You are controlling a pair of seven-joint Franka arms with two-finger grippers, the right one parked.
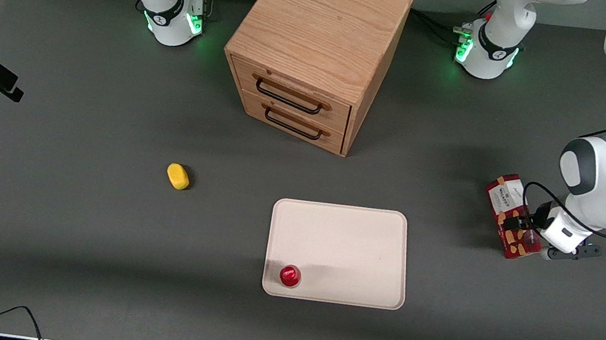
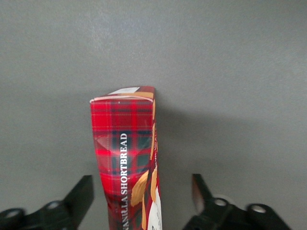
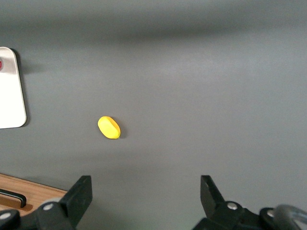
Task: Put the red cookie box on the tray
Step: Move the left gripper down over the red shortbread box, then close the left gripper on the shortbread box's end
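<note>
The red cookie box is a long tartan carton with a white label. It lies on the grey table toward the working arm's end, apart from the cream tray. My left gripper straddles the box around the middle of its length. In the left wrist view the box runs between the two black fingers, with a gap on each side. The gripper is open and does not touch the box. The tray's edge also shows in the right wrist view.
A small round red cup stands on the tray's corner nearest the front camera. A wooden two-drawer cabinet stands farther from the camera than the tray. A yellow lump lies toward the parked arm's end of the table and also shows in the right wrist view.
</note>
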